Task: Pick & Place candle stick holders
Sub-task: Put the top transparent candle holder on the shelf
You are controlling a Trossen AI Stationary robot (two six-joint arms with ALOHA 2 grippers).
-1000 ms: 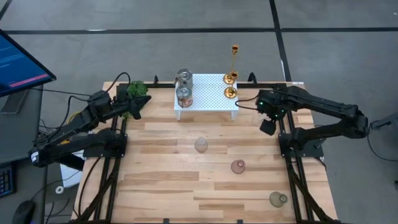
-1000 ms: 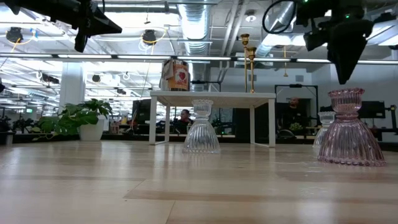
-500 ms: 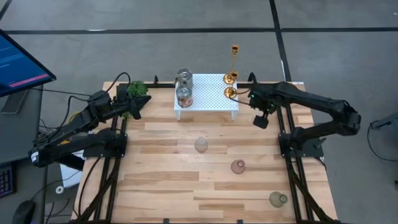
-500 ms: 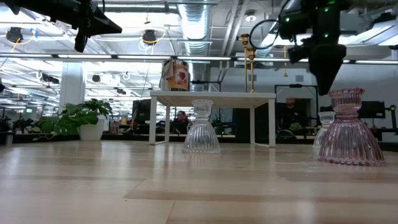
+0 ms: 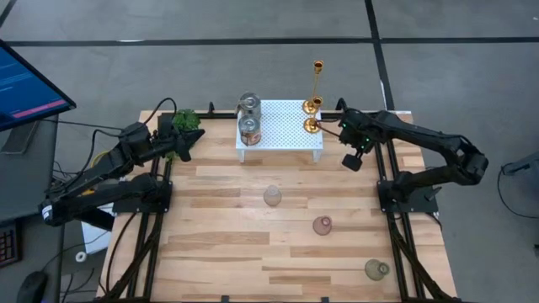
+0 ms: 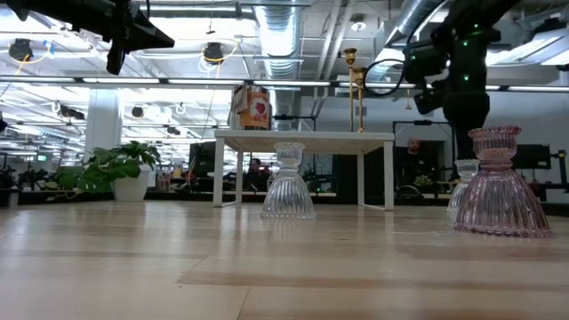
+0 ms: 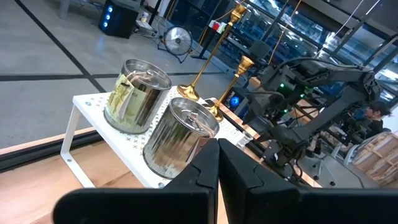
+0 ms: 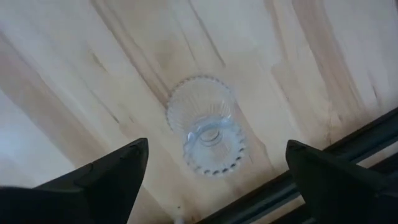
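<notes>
Two shiny gold candle stick holders, the taller (image 5: 317, 84) and the shorter (image 5: 312, 124), stand on their round bases on the right end of a white perforated stand (image 5: 282, 126). They also show in the left wrist view, tall (image 7: 211, 53) and short (image 7: 230, 87). My right gripper (image 5: 352, 160) is open and empty. It hangs fingers down just right of the stand, above the wood, and its wrist view looks down on a clear glass vase (image 8: 205, 134). My left gripper (image 7: 217, 168) is shut and empty, raised at the table's far left (image 5: 181, 150).
Two silvery tin cans (image 5: 248, 118) stand on the stand's left end. A clear vase (image 5: 272, 196), a pink vase (image 5: 322, 225) and a greenish vase (image 5: 376, 269) stand on the wooden table. A small potted plant (image 5: 187, 120) sits at the far left corner.
My right gripper has gone toward the table's left edge, nearer the white stand's right end, and has come somewhat lower. Its arm has reached out further over the table. The holders, cans and vases have stayed in place.
</notes>
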